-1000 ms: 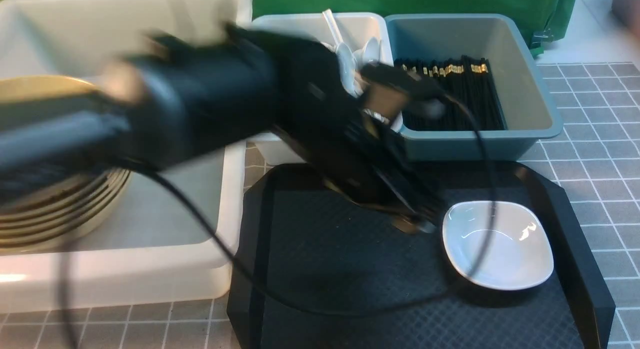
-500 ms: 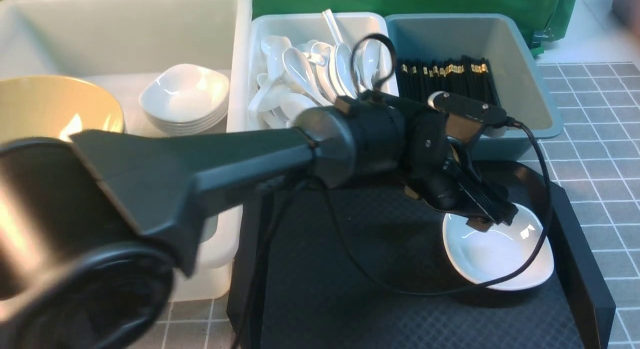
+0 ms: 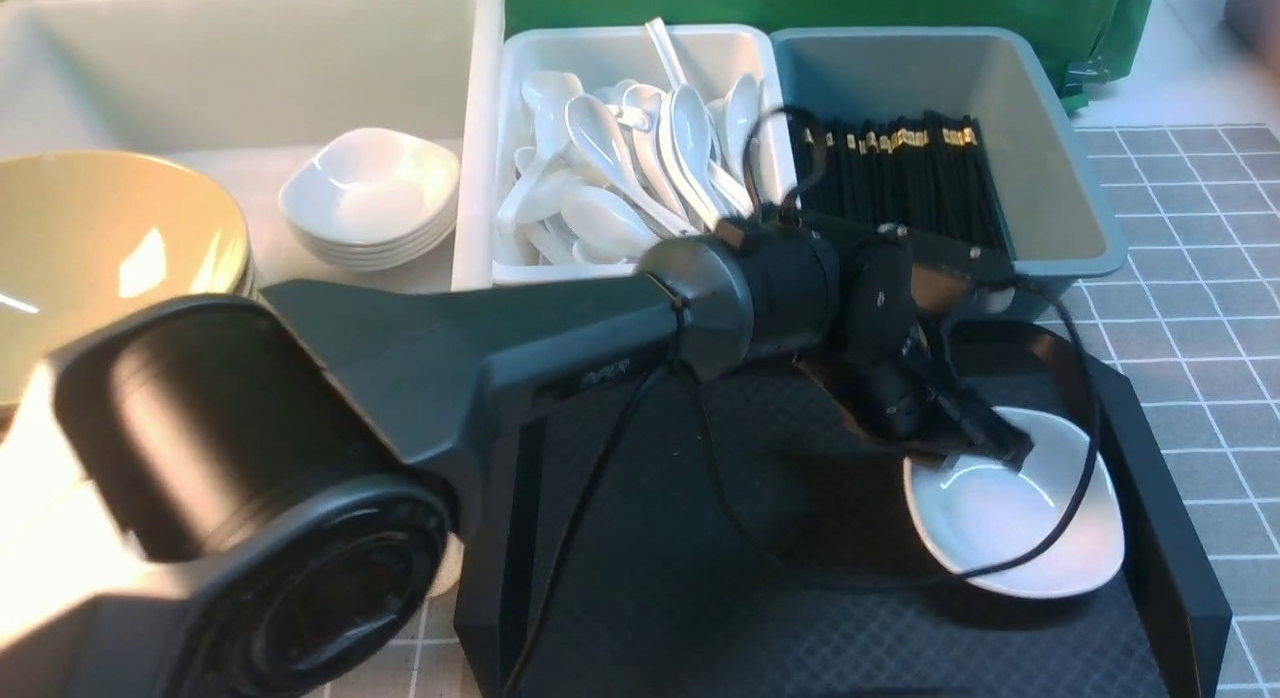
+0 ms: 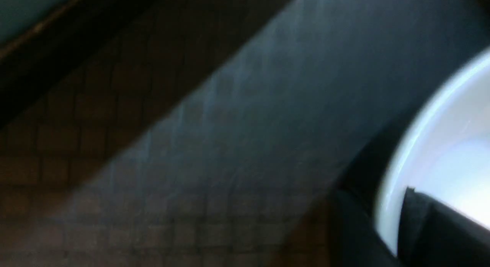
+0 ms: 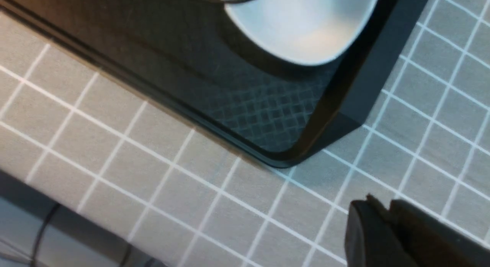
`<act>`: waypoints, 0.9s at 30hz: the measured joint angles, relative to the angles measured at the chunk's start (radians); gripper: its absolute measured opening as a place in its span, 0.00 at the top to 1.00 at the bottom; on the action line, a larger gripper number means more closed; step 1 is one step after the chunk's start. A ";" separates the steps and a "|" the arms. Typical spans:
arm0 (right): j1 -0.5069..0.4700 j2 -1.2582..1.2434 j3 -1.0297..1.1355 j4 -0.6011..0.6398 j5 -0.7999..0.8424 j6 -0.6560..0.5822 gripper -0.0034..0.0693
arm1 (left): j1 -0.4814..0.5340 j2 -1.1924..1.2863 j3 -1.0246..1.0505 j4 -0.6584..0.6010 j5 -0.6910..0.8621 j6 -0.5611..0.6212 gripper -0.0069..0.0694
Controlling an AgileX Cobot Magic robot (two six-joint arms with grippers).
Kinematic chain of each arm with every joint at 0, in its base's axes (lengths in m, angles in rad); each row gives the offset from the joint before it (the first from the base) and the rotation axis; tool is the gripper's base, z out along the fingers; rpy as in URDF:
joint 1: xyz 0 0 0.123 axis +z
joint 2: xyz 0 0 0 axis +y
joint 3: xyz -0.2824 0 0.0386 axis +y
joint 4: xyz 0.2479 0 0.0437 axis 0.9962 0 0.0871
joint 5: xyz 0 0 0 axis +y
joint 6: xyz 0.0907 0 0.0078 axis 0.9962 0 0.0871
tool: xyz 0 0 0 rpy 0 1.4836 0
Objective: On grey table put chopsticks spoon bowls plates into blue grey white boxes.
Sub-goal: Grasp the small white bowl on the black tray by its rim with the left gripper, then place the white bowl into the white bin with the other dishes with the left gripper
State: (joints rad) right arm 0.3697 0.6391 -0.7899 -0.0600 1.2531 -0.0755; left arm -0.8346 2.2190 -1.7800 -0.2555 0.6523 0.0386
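Left arm point(image 3: 480, 348) partly hides the plate point(image 3: 1000, 538) on the black tray point(image 3: 640, 578).

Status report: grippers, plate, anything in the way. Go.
Left gripper clamped on plate rim, plate in black tray. Right gripper shut, empty, over grey table. Left arm's cable loops across plate.

Gridded grey table point(image 3: 1200, 278) and green backdrop point(image 3: 800, 3) suggest a lab.

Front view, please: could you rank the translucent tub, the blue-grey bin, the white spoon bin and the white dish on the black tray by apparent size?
1. translucent tub
2. blue-grey bin and white spoon bin: look alike, unranked
3. white dish: smallest, though nearest
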 joint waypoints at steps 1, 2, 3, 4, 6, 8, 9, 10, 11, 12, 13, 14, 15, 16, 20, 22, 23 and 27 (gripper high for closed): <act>0.000 0.001 0.000 0.010 -0.008 0.000 0.82 | 0.001 -0.017 0.000 0.008 0.013 0.006 0.86; 0.000 0.005 0.000 0.027 -0.023 0.000 0.82 | 0.006 -0.040 0.000 0.027 0.034 0.014 0.88; 0.000 0.006 0.000 0.030 -0.026 0.000 0.82 | 0.007 -0.046 0.000 0.036 0.039 0.016 0.88; 0.000 0.020 0.000 0.047 -0.050 0.000 0.82 | 0.027 -0.103 0.001 0.087 0.091 0.034 0.90; 0.000 0.048 -0.001 0.068 -0.073 -0.010 0.82 | 0.051 -0.159 0.002 0.130 0.128 0.036 0.90; 0.000 0.096 -0.017 0.117 -0.082 -0.051 0.82 | 0.092 -0.243 0.003 0.160 0.165 0.040 0.91; 0.000 0.130 -0.036 0.163 -0.082 -0.099 0.82 | 0.120 -0.299 0.003 0.168 0.181 0.043 0.91; 0.000 0.135 -0.040 0.172 -0.082 -0.099 0.82 | 0.126 -0.308 0.003 0.171 0.184 0.043 0.91; 0.000 0.191 -0.082 0.248 -0.081 -0.171 0.82 | 0.169 -0.383 0.003 0.173 0.205 0.053 0.91; 0.005 0.223 -0.110 0.291 -0.081 -0.208 0.82 | 0.200 -0.427 0.003 0.175 0.218 0.058 0.91; 0.012 0.242 -0.128 0.318 -0.084 -0.226 0.82 | 0.227 -0.462 0.002 0.178 0.235 0.060 0.91; 0.025 0.274 -0.157 0.344 -0.089 -0.249 0.82 | 0.265 -0.502 0.002 0.182 0.250 0.061 0.91; 0.031 0.286 -0.169 0.348 -0.091 -0.256 0.82 | 0.273 -0.509 0.002 0.183 0.254 0.062 0.91; 0.059 0.329 -0.211 0.364 -0.103 -0.267 0.84 | 0.343 -0.565 0.002 0.190 0.293 0.064 0.91; 0.172 0.438 -0.310 0.370 -0.144 -0.285 0.89 | 0.536 -0.656 0.031 0.212 0.387 0.080 0.91; 0.247 0.501 -0.352 0.375 -0.176 -0.287 0.89 | 0.638 -0.690 0.079 0.217 0.395 0.088 0.91; 0.266 0.511 -0.361 0.375 -0.186 -0.287 0.89 | 0.685 -0.702 0.108 0.214 0.391 0.092 0.91; 0.356 0.614 -0.414 0.370 -0.236 -0.288 0.89 | 0.836 -0.711 0.218 0.151 0.311 0.106 0.91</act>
State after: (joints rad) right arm 0.7257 1.2530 -1.2039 0.3100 1.0173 -0.3634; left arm 0.0012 1.5077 -1.5625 -0.1046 0.9638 0.1447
